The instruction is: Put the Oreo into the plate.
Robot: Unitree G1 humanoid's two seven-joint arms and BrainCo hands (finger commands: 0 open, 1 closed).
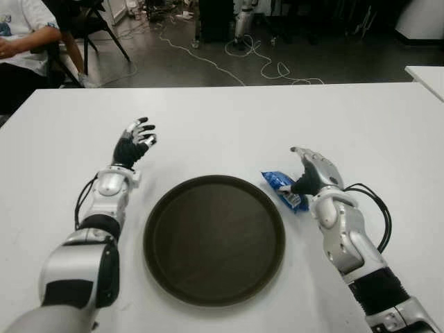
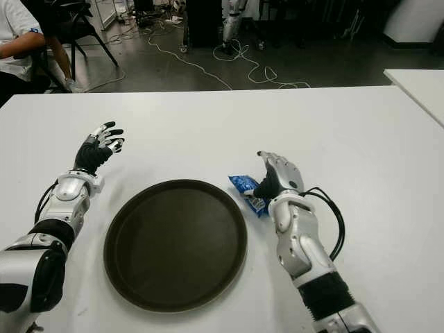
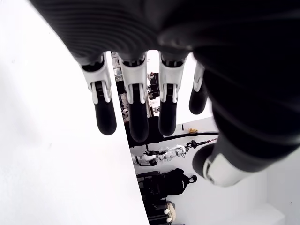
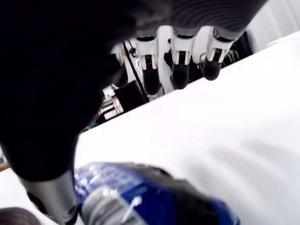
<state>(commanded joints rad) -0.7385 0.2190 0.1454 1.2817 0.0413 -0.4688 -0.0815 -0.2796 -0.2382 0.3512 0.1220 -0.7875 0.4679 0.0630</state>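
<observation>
The Oreo [image 1: 279, 182] is a blue packet lying flat on the white table [image 1: 229, 132], just off the right rim of the dark round plate [image 1: 214, 239]. My right hand [image 1: 313, 170] is over the packet's right end, its thumb down against the wrapper. In the right wrist view the fingers [image 4: 180, 70] stretch straight out beyond the packet [image 4: 140, 197], not curled round it. My left hand [image 1: 135, 142] shows to the upper left of the plate, with its fingers [image 3: 136, 112] spread and holding nothing. Nothing lies in the plate.
A seated person [image 1: 21, 41] and a chair are past the table's far left corner. Cables [image 1: 257, 62] trail over the dark floor behind. Another white table's corner [image 1: 427, 75] shows at the far right.
</observation>
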